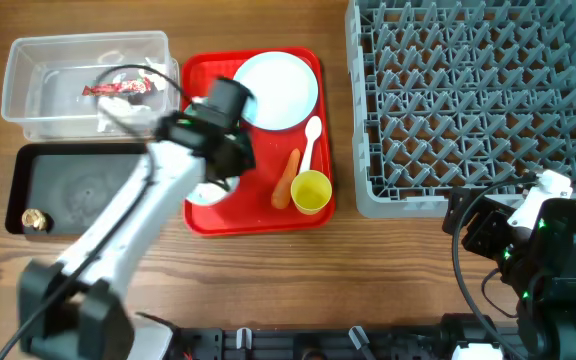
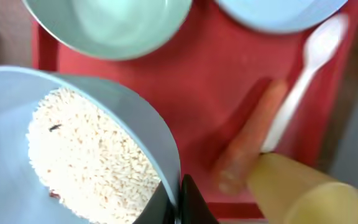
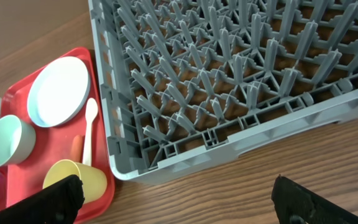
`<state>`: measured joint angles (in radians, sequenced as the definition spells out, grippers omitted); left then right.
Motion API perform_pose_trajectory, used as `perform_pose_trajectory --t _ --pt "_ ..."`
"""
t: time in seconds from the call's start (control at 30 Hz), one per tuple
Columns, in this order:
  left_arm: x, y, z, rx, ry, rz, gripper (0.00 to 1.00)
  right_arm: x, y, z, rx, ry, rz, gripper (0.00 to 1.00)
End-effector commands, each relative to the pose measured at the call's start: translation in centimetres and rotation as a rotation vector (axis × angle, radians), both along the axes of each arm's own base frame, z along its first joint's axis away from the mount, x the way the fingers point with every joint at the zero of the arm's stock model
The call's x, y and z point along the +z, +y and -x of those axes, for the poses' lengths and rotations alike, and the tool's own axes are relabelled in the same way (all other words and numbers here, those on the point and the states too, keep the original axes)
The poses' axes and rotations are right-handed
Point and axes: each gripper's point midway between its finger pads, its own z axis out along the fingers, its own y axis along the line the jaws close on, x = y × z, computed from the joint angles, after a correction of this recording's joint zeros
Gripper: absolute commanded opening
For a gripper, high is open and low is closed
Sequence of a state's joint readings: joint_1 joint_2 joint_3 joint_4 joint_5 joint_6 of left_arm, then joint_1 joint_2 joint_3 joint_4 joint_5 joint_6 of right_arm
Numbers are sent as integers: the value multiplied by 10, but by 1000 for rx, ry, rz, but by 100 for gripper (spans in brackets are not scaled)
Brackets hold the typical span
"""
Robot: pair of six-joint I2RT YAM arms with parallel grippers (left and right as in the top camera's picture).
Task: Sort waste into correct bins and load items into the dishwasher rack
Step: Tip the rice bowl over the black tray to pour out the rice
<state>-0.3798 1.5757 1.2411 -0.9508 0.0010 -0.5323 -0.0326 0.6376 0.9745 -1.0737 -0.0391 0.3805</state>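
While left jaws pinch the bowl (image 2: 138, 121) of rice (image 2: 86, 162), right jaws wide apart, empty.

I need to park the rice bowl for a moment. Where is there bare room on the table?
The widest bare wood lies on the robot's side of the red tray and rack, between the left arm and right arm. The black tray shows only a scrap. The red tray is crowded: plate, spoon, carrot, cup, rice bowl.
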Motion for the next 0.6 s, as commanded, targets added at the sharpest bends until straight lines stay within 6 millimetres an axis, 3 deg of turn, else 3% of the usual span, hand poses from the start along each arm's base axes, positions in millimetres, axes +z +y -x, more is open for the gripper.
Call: perform_pose_trajectory --t 0.0,0.13,0.4,0.57 --pt "21 23 -7 -44 -5 166 4 -2 -3 -1 -2 4 24 100" --pt "28 63 -16 2 -23 286 4 0 -3 -3 -2 -7 25 100" --pt "34 175 -25 207 -140 401 4 4 -3 -6 -2 -26 25 100" --pt "37 200 -28 189 -236 605 4 5 -3 -7 -2 -31 26 100"
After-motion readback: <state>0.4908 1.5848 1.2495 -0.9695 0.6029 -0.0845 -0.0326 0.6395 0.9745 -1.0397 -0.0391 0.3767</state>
